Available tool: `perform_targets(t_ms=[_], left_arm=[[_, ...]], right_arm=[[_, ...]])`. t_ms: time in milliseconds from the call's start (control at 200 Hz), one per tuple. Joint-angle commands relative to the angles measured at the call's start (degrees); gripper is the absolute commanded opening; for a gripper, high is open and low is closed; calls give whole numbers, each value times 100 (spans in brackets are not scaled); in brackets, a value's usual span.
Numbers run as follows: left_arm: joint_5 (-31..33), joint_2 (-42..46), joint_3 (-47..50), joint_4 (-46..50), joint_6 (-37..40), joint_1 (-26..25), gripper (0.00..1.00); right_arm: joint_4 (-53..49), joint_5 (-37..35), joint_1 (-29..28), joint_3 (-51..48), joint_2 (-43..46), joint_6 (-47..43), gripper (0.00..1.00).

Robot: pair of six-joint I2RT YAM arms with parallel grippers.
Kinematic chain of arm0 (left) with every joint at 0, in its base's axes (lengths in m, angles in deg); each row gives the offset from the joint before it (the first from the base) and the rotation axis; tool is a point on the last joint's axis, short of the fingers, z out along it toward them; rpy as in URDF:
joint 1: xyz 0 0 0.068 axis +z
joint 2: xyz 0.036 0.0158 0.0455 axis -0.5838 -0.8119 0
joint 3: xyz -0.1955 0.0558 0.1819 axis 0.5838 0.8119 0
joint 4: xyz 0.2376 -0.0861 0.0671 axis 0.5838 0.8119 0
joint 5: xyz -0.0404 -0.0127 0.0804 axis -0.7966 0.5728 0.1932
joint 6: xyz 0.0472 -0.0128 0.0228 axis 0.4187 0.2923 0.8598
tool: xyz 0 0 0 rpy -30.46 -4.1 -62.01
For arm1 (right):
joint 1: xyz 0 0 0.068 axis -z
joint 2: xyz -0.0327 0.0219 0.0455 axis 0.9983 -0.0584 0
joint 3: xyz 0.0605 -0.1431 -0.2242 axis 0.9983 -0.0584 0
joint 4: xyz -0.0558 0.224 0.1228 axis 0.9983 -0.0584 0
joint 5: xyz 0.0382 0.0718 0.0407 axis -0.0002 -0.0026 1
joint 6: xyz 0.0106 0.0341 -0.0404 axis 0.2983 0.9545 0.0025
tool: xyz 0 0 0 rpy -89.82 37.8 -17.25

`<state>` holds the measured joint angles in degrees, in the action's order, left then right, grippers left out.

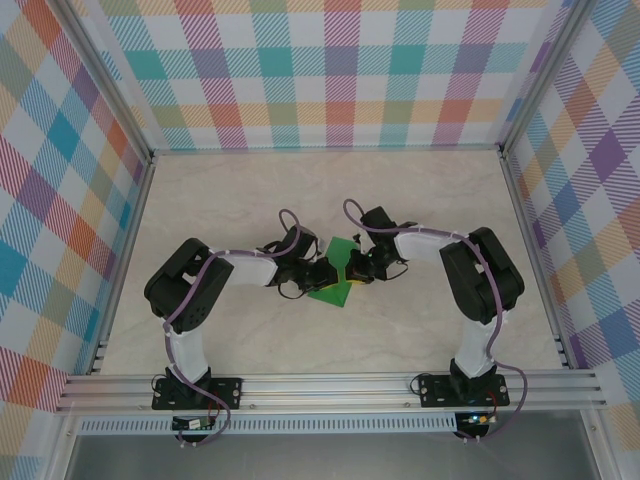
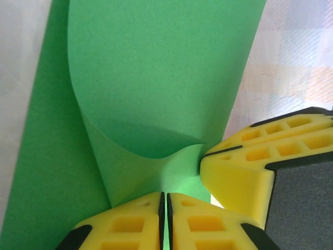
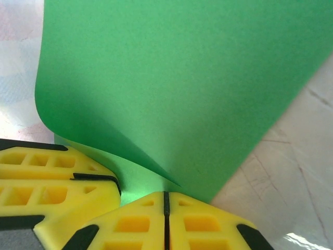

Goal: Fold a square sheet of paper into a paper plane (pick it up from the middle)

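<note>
A square sheet of paper (image 1: 338, 284), bright green, thin and matte with a fine grain, sits near the middle of the table (image 1: 230, 200). It is bowed into a soft curl rather than lying flat, and one sharp corner points toward my arm bases. To the left of the sheet, my left arm (image 1: 200, 290) reaches in; it is black and white, with a lilac cable looped along it. My left pincer (image 2: 165, 200) has yellow fingers with rectangular hollow pockets. They are slightly apart on the sheet, with a sliver of green showing in the slit between them. From that spot the paper rises in a smooth curved flap with crisp straight edges. Just right of this pincer, close beside it, my right pincer (image 3: 166, 199) is clamped shut on the sheet, its two yellow fingers meeting along a thin dark line. To the right of the sheet my right arm (image 1: 470, 275) bends in. Around the sheet the tabletop is pale cream and faintly veined. Beyond the sheet stand walls (image 1: 330, 70) patterned in pastel plaid.
</note>
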<state>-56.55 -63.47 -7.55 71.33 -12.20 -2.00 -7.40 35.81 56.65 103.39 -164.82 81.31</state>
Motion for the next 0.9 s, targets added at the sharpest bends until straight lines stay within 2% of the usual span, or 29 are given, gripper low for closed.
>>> perform_targets(t_ms=[0,330,680,895], left_arm=[[186,120,-200,723,350,-52,13],[278,-62,-904,1085,682,-44,13],[535,-396,-967,1335,765,-30,12],[551,-440,-866,1284,798,222,12]], right_arm=[[-569,-497,3,-26,-190,-438,8],[-611,-651,3,-6,-415,-569,8],[-672,-807,3,-48,-473,-611,8],[-717,-879,38,-67,-519,-671,8]])
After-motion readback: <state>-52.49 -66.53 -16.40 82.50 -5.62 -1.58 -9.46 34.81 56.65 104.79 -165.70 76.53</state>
